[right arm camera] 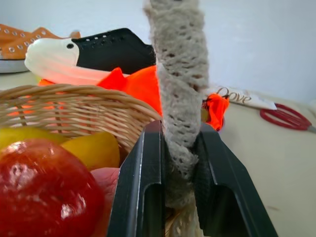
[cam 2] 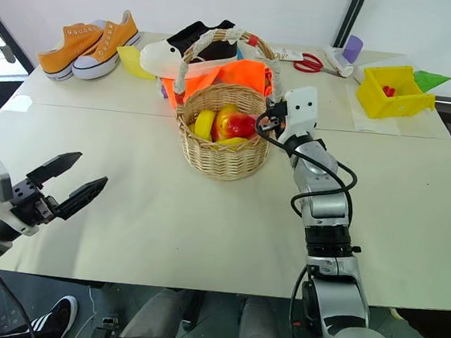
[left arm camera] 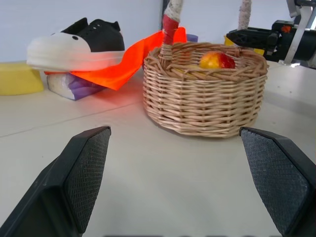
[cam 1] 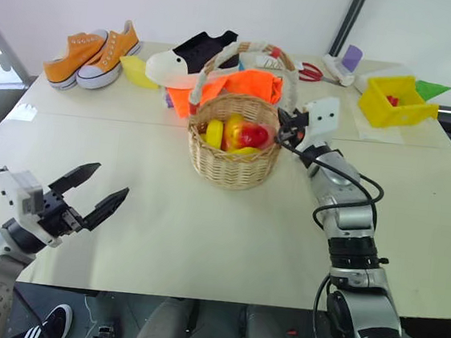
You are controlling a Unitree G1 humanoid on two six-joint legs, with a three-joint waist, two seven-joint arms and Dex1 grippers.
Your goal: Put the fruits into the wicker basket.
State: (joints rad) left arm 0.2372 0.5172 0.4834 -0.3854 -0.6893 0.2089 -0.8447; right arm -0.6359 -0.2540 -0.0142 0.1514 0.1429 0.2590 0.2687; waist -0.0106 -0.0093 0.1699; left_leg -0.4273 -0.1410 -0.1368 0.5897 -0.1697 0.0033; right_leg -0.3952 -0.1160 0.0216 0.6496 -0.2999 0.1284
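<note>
- The wicker basket (cam 1: 235,142) stands near the middle of the desk (cam 1: 203,231), a little toward the far edge, with its tall wrapped handle (cam 1: 246,52) arching over it.
- The fruits (cam 1: 236,131) lie inside the basket: a yellow one, a red-orange one and more yellow below; the basket wall hides their lower parts, so their count is unclear.
- The right claw (right arm camera: 180,163) is shut on the handle where it meets the basket rim on the robot's right; in the right wrist view the wrapped handle sits squeezed between the two black fingers (right arm camera: 140,192).
- The left claw (cam 1: 85,195) hovers near the desk's near left corner with its fingers spread wide and nothing between them, well apart from the basket.
- Behind the basket, an orange cloth (cam 1: 246,86) is partly hidden by the basket and handle; a black and white shoe (cam 1: 190,56) rests on it.
- A pair of orange sneakers (cam 1: 92,54) sits at the far left corner.
- A yellow box (cam 1: 396,102) sits by the far right corner; something red in it is too small to make out.
- Red scissors (cam 2: 309,62) lie along the far edge.
</note>
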